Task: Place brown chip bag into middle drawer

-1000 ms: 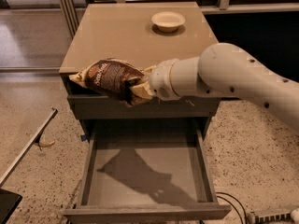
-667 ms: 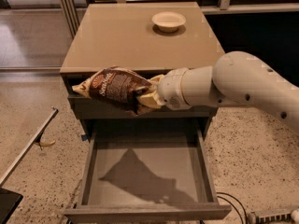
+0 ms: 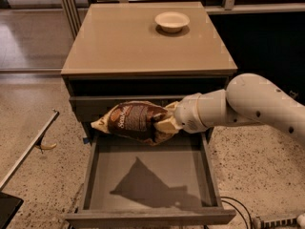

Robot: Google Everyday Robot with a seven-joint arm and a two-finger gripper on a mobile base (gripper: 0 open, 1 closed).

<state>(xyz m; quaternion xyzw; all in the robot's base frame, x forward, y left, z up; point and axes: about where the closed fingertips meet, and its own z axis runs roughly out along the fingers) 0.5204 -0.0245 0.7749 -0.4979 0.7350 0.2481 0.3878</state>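
The white arm's gripper (image 3: 165, 123) sat mid-frame, clamped tight on the right end of the crinkly brown chip bag with tan edges (image 3: 131, 122). The bag hung lengthwise above the back of the open shallow grey middle drawer (image 3: 193, 173), lower centre. Up top, a small cream bowl (image 3: 172, 21) rested on the beige tabletop (image 3: 119, 42).

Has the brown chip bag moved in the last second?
Yes. Held by the end effector, the brown chip bag has dropped from level with the cabinet top toward the open middle drawer.
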